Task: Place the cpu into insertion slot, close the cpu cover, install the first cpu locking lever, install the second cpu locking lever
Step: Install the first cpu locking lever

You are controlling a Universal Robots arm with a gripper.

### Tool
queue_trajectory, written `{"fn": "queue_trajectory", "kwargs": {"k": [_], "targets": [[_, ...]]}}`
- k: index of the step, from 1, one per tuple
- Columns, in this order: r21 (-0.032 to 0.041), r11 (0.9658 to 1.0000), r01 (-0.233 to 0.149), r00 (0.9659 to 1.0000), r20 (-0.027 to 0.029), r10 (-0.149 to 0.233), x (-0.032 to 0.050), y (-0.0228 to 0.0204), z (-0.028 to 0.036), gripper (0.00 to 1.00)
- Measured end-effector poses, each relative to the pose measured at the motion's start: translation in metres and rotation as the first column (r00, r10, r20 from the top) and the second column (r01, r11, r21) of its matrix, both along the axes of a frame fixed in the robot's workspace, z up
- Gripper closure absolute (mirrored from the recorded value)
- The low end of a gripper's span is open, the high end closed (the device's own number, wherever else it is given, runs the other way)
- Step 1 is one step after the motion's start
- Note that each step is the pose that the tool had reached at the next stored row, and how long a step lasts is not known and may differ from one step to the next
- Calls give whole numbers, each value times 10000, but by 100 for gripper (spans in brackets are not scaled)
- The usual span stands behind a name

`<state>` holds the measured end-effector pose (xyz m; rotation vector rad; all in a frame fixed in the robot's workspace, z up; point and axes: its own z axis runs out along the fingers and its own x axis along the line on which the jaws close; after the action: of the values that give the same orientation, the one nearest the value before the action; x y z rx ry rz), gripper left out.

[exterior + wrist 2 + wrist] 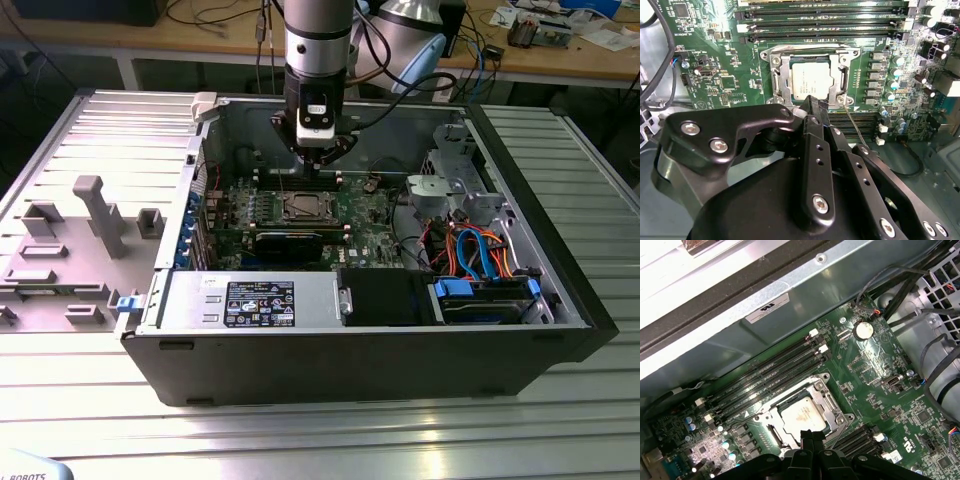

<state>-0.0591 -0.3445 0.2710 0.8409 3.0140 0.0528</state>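
The cpu [812,80] [802,416] lies flat in the socket on the green motherboard [725,85], its silver-grey top showing in both wrist views. The cpu cover [779,75] [834,402], a silver frame, lies down around it. A thin locking lever [854,126] slants away from one socket corner, beside my fingers. My gripper [816,102] [812,434] is shut with nothing in it, its tips at the socket's edge. In the exterior view the gripper [312,170] hangs just above the socket [305,207].
Memory slots [765,377] run along one side of the socket and capacitors [895,75] along another. The open case's walls [520,170] surround the board. A black card [290,240], the power supply [260,300] and blue and orange cables [480,255] sit nearby.
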Motion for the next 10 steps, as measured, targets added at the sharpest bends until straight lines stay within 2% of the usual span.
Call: {"fn": "queue_trajectory", "kwargs": {"k": [10], "targets": [[-1, 10000, -96, 10000, 0, 96, 0, 0, 0, 89]]}}
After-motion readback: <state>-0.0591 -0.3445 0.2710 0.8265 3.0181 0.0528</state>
